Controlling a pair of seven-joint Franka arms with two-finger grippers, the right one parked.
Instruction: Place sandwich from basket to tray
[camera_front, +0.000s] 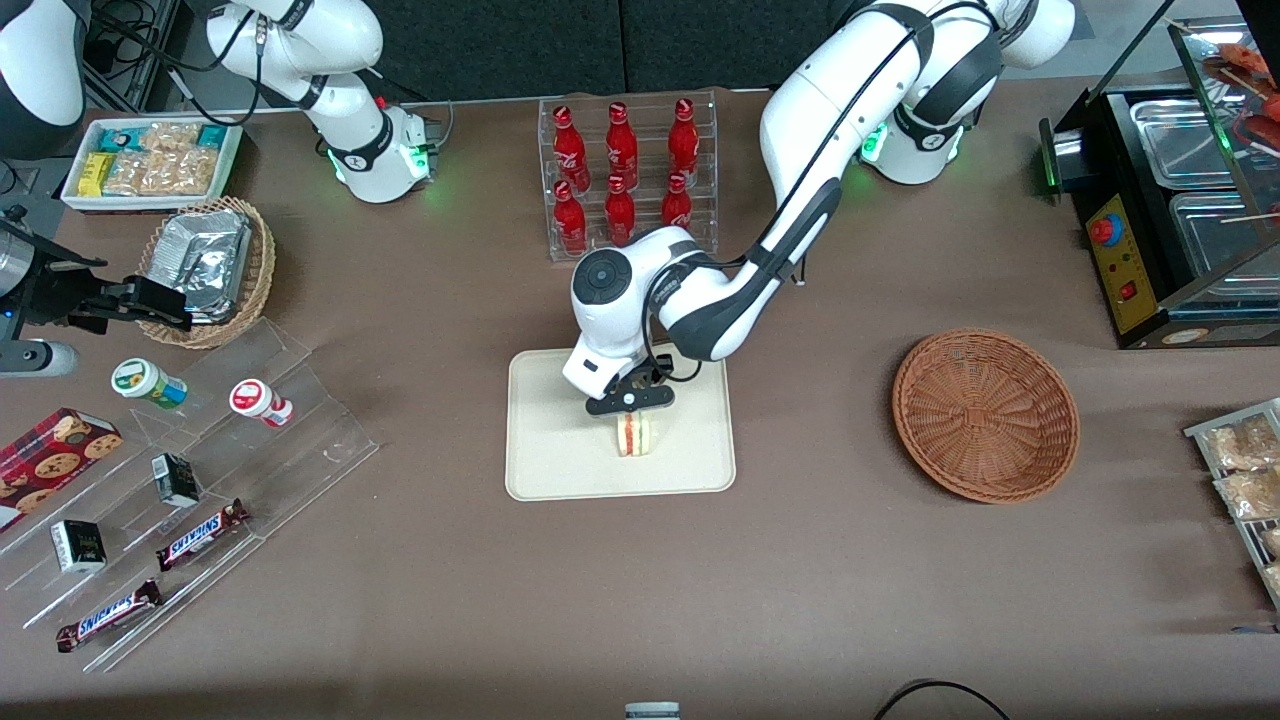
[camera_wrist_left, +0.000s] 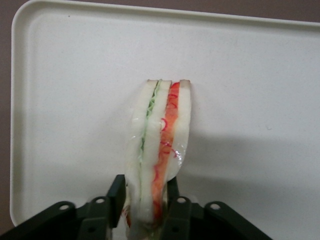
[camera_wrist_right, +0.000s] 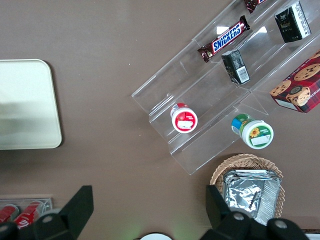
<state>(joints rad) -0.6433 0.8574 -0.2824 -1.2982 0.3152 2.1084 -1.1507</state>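
The sandwich (camera_front: 633, 436) is a white-bread wedge with red and green filling, over the middle of the cream tray (camera_front: 560, 460). My left gripper (camera_front: 630, 415) is directly above it, shut on the sandwich. In the left wrist view the two black fingers (camera_wrist_left: 116, 192) press the sandwich (camera_wrist_left: 160, 135) at its thin end, and its wide end points out over the tray (camera_wrist_left: 250, 75). I cannot tell whether it touches the tray. The reddish-brown basket (camera_front: 985, 415) lies empty toward the working arm's end of the table. The tray's corner also shows in the right wrist view (camera_wrist_right: 25, 100).
A clear rack of red bottles (camera_front: 628, 170) stands farther from the front camera than the tray. Toward the parked arm's end are a clear stepped shelf with snacks (camera_front: 200, 480), a tan basket of foil packets (camera_front: 205, 265) and a white snack box (camera_front: 150, 160). A black food warmer (camera_front: 1170, 200) stands by the working arm.
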